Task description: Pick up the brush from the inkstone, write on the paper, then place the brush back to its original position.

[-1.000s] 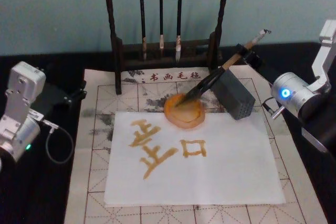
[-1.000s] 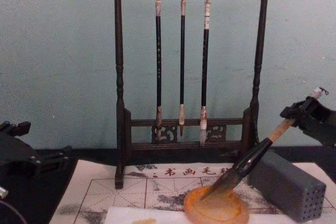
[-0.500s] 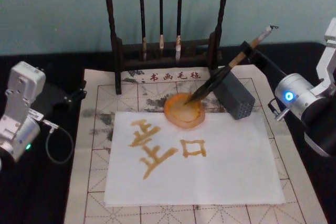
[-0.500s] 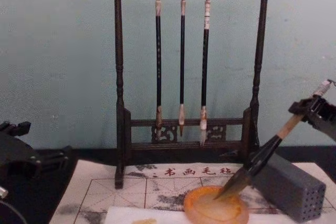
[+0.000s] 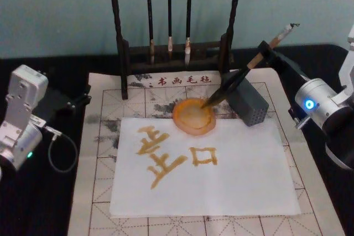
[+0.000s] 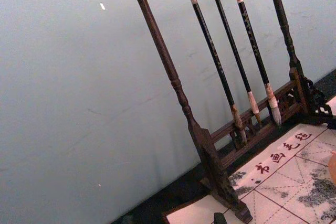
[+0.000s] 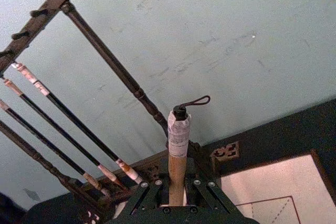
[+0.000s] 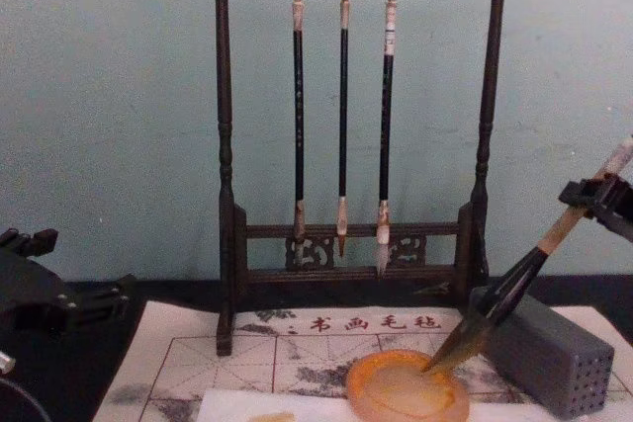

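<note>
The brush [image 5: 239, 75] [image 8: 514, 284] stands tilted over the inkstone [image 5: 185, 128] [image 8: 396, 397]. Its dark bristle tip is on the dish, near the rim on the side of the robot's right. Its whitish end cap points up and away to the right. The black ferrule passes just beside the upper corner of the grey block with small holes [image 5: 250, 105] [image 8: 549, 353]; whether the two touch cannot be told.

The right gripper [image 5: 261, 53] [image 8: 596, 195] has the tan handle clamped between its fingers, high on the handle and below the end cap. In the right wrist view the brush [image 7: 178, 156] rises straight out from between the closed jaws, with the loop of the cap at its top.

The inkstone sits at the far edge of the paper [image 5: 238, 181], which carries golden-brown written strokes [image 5: 166, 153]. The paper lies on a gridded felt mat [image 5: 99, 192] with a line of red characters at its far edge. Behind the mat stands a dark wooden brush stand [image 5: 119, 37] [image 8: 226, 195] [image 6: 178, 93], on which three thin brushes [image 8: 343, 116] hang.

The left gripper [image 5: 69, 102] [image 8: 54, 294] is parked at the left side, beside the mat and well apart from the brush.
</note>
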You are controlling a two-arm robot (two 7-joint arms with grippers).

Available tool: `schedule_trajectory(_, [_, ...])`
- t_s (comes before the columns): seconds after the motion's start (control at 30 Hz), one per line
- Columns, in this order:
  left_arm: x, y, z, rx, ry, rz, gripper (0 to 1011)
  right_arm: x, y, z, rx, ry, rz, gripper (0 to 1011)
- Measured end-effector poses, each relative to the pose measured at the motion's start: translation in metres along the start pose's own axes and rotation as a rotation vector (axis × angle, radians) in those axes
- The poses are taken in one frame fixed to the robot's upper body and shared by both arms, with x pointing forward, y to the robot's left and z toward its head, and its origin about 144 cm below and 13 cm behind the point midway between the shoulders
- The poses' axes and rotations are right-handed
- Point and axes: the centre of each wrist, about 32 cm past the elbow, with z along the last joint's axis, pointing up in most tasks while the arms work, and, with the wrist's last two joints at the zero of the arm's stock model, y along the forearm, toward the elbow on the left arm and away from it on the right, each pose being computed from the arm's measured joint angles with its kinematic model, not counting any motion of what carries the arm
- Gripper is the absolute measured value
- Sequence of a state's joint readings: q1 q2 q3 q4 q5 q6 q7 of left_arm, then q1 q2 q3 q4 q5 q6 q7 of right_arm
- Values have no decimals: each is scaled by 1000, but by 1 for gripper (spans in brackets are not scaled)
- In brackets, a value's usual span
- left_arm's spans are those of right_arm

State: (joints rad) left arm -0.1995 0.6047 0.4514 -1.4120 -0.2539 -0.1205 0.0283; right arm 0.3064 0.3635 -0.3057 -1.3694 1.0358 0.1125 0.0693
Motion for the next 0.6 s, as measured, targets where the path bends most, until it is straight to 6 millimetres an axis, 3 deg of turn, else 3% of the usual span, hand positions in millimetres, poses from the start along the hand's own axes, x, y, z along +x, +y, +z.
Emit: schedule_trajectory(0.6, [0,0,0,0,0,0,1001,-6,-16,1,56,-115,111,183])
